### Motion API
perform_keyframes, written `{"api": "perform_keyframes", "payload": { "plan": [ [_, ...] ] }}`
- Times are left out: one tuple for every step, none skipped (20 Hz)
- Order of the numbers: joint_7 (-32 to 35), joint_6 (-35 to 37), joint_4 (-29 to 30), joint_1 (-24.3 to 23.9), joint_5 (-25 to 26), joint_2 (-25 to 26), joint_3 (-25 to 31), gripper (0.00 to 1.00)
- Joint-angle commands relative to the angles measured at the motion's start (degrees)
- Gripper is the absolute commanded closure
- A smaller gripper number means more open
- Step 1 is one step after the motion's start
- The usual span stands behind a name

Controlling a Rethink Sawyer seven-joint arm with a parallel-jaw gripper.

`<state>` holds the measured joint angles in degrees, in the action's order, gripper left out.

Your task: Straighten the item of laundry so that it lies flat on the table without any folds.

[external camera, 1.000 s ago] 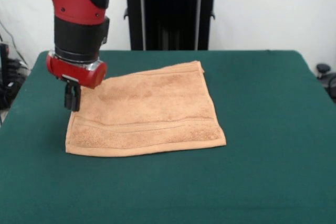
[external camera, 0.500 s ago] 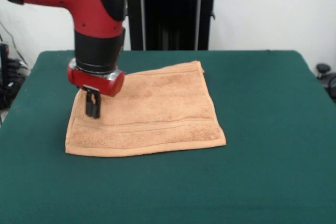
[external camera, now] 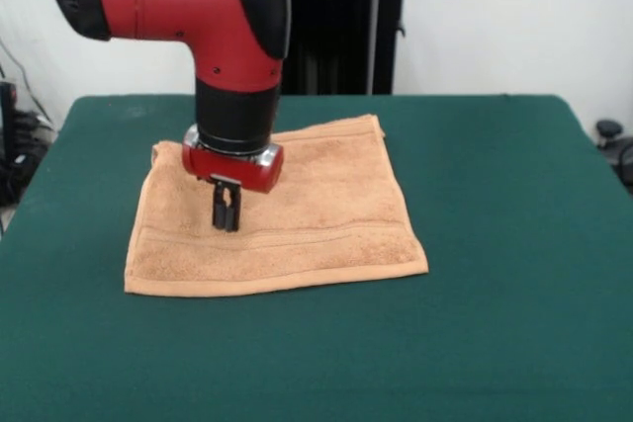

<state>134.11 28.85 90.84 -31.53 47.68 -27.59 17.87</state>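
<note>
The item of laundry [external camera: 326,205], a tan terry towel, lies spread out on the green table [external camera: 495,205]. A woven band runs parallel to its near hem. Its surface looks smooth, and the near left edge is slightly wavy. My gripper [external camera: 226,218] points straight down over the towel's left-middle part, just behind the band. Its black fingers [external camera: 220,212] are shut with nothing between them. The tips are at or just above the cloth, and I cannot tell whether they touch it. The red arm hides part of the towel's far edge, left of its middle.
The table extends well beyond the towel to the right and toward the camera. Cables hang off the left table edge [external camera: 15,145]. A dark object [external camera: 613,140] stands beyond the right edge.
The arm has swept right, from off the towel's left edge to over its left-middle part. The far left corner of the towel, hidden before, now shows. The towel itself has barely shifted.
</note>
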Motion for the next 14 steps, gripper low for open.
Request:
{"api": "perform_keyframes", "payload": {
  "plan": [
    [4.02,-4.15,5.31,2.41,-2.07,1.26,-0.07,1.00],
    [3.85,-4.81,5.67,2.14,-1.68,1.40,-0.46,1.00],
    [3.80,-5.60,5.83,1.91,-1.24,1.74,-0.88,1.00],
    [3.82,-6.46,5.67,1.82,-0.67,2.35,-1.30,1.00],
    [3.99,-7.49,5.47,1.89,-0.06,3.12,-1.79,1.00],
    [4.27,-8.56,5.08,2.09,0.62,3.89,-2.37,1.00],
    [3.82,-8.94,4.87,1.72,0.77,4.43,-2.45,1.00],
    [3.48,-9.23,5.01,1.54,0.97,4.64,-2.71,1.00],
    [3.18,-9.29,5.37,1.37,1.00,4.69,-3.02,1.00],
    [3.19,-9.77,5.68,1.34,1.19,4.78,-3.49,1.00],
    [3.10,-10.08,6.12,1.22,1.29,4.77,-3.87,1.00],
    [2.60,-10.20,6.34,0.85,1.39,4.77,-4.04,1.00],
    [2.31,-10.54,6.71,0.58,1.55,4.75,-4.30,1.00],
    [1.85,-10.61,6.95,0.25,1.58,4.69,-4.40,1.00]
  ]
}}
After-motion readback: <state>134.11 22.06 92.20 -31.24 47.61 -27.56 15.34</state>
